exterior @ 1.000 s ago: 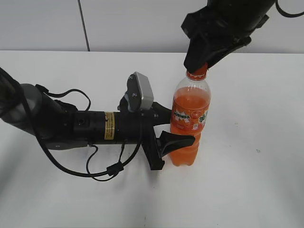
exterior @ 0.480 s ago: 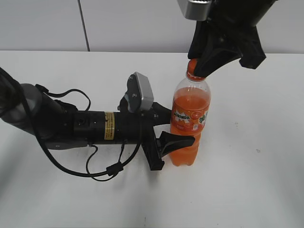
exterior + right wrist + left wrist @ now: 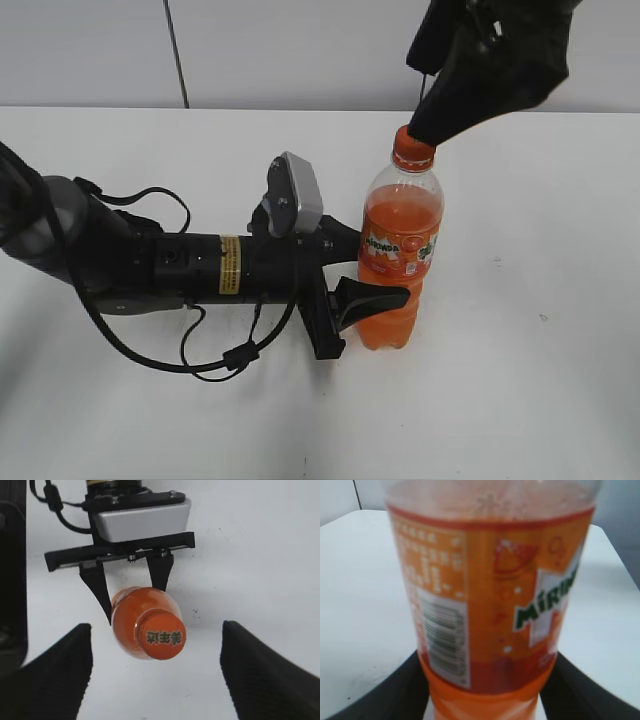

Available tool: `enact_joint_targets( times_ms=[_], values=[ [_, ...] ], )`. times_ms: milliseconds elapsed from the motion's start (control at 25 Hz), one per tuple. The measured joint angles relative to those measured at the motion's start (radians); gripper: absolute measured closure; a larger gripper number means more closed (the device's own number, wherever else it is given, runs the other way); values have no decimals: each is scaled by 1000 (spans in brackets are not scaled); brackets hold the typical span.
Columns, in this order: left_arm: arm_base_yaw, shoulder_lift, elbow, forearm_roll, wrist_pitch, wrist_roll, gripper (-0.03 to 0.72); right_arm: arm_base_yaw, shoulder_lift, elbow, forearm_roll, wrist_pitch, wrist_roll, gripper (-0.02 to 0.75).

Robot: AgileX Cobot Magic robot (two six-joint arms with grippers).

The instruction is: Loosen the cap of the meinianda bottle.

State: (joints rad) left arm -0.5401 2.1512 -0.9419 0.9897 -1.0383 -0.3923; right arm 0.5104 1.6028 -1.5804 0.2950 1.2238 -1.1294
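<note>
The meinianda bottle (image 3: 400,250) stands upright on the white table, filled with orange drink, with its orange-green-white label band facing the left wrist view (image 3: 490,605). My left gripper (image 3: 380,266) is shut on the bottle's lower body, one black finger on each side (image 3: 485,700). The orange cap (image 3: 412,148) sits on the neck. In the right wrist view the cap (image 3: 161,634) shows its dark lettering from above. My right gripper (image 3: 157,675) is open, its two fingers wide apart on either side above the cap, touching nothing. In the exterior view it (image 3: 450,100) hangs just above and right of the cap.
The white table (image 3: 520,380) stretches around the bottle, with a grey wall behind. My left arm with its cables (image 3: 190,270) lies low across the left half of the table. The left wrist camera housing (image 3: 142,520) shows left of the bottle.
My right gripper, which covered the cap one second ago, has turned, opened and risen off it. The cap now shows bare. The bottle and left gripper have not moved.
</note>
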Motion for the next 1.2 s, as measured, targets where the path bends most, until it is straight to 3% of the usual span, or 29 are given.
enact_joint_targets(
  times_ms=[240, 320, 440, 680, 760, 840, 920, 1040, 1200],
  values=[
    [0, 0, 0, 1, 0, 0, 286, 0, -14, -2, -14, 1, 855, 251],
    [0, 0, 0, 1, 0, 0, 286, 0, -8, -2, -23, 1, 993, 258],
    [0, 0, 0, 2, 0, 0, 286, 0, 28, -2, -32, 1, 1049, 260],
    [0, 0, 0, 2, -1, 0, 286, 0, 95, -2, -62, 1, 1063, 277],
    [0, 0, 0, 2, -1, 0, 286, 0, 99, -2, -66, 1, 1063, 346],
    [0, 0, 0, 2, -1, 0, 286, 0, 99, -2, -57, 1, 1045, 471],
    [0, 0, 0, 2, -1, 0, 286, 0, 99, -2, -51, 0, 1001, 466],
    [0, 0, 0, 2, -1, 0, 286, 0, 99, -2, -47, 0, 834, 466],
    [0, 0, 0, 2, -1, 0, 286, 0, 97, -4, -61, 0, 315, 468]
  ],
)
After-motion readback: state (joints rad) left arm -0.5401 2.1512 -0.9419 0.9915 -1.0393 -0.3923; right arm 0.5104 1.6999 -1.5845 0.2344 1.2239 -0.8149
